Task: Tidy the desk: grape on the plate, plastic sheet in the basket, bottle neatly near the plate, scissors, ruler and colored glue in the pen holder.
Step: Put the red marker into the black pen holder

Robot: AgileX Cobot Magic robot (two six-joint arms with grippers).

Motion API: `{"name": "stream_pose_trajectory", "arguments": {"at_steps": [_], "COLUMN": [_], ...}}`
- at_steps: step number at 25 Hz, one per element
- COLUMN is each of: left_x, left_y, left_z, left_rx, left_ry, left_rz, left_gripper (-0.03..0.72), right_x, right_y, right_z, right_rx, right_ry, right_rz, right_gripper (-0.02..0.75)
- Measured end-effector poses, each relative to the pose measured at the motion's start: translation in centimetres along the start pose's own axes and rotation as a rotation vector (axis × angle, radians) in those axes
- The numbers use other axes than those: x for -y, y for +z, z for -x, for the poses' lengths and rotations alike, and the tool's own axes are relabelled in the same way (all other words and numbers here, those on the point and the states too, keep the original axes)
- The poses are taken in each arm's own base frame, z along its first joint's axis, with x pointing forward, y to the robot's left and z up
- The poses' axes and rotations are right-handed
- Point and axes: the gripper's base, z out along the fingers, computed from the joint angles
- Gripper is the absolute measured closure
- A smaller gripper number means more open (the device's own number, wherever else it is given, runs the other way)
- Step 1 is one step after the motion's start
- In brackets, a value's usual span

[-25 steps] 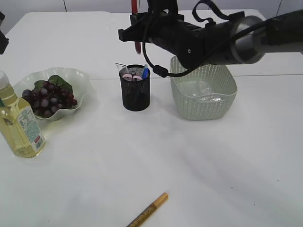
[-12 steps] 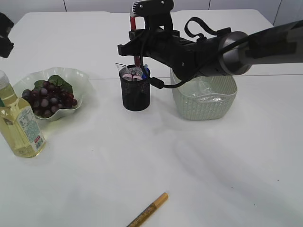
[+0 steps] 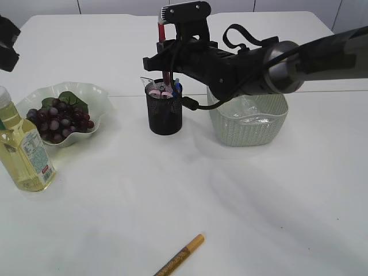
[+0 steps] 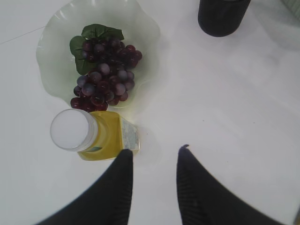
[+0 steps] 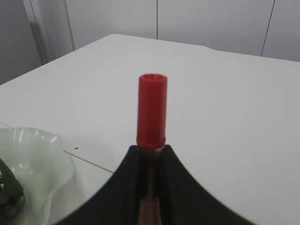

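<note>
My right gripper (image 3: pixel 165 54) is shut on a red-capped colored glue pen (image 5: pixel 152 112), held upright over the black pen holder (image 3: pixel 164 112). The pen's lower end dips into the holder's mouth. Pink-handled scissors (image 3: pixel 158 92) and a clear ruler (image 3: pixel 146 82) stand in the holder. A second, gold glue pen (image 3: pixel 179 256) lies near the table's front edge. Grapes (image 3: pixel 57 118) rest on the green plate (image 3: pixel 92 95), and the yellow bottle (image 3: pixel 26 152) stands in front of it. My left gripper (image 4: pixel 154 150) hangs open and empty beside the bottle (image 4: pixel 101 138). A plastic sheet (image 3: pixel 247 109) lies in the basket (image 3: pixel 247 129).
The right arm stretches across the basket to the pen holder. A blue item (image 3: pixel 176 87) also stands in the holder. Bare white tabletop spreads between the holder and the gold pen.
My right gripper has come down with the red glue pen, whose lower end now sits in the pen holder's mouth. The left gripper has barely moved.
</note>
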Motion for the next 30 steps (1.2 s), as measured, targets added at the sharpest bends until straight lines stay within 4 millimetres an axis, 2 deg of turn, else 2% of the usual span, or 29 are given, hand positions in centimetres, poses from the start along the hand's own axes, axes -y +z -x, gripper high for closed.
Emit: {"name": "stream_pose_trajectory", "arguments": {"at_steps": [5, 12, 18, 21, 25, 30], "left_x": [0.0, 0.0, 0.0, 0.0, 0.0, 0.0], "left_y": [0.0, 0.0, 0.0, 0.0, 0.0, 0.0], "left_z": [0.0, 0.0, 0.0, 0.0, 0.0, 0.0], "left_rx": [0.001, 0.001, 0.001, 0.001, 0.001, 0.002], "left_ry": [0.000, 0.000, 0.000, 0.000, 0.000, 0.000], "left_rz": [0.000, 0.000, 0.000, 0.000, 0.000, -0.001], "left_gripper": [0.450, 0.450, 0.450, 0.449, 0.449, 0.449], "right_x": [-0.1, -0.2, -0.2, -0.2, -0.1, 0.0], "right_y": [0.0, 0.0, -0.1, -0.7, -2.1, -4.7], "right_z": [-0.3, -0.5, -0.7, 0.6, 4.0, 6.2], "right_rx": [-0.026, -0.043, -0.102, -0.170, -0.276, -0.581], "right_ry": [0.009, 0.042, 0.050, 0.048, 0.049, 0.044], "right_rz": [0.005, 0.016, 0.017, 0.018, 0.018, 0.018], "right_gripper": [0.623, 0.433, 0.404, 0.403, 0.404, 0.404]}}
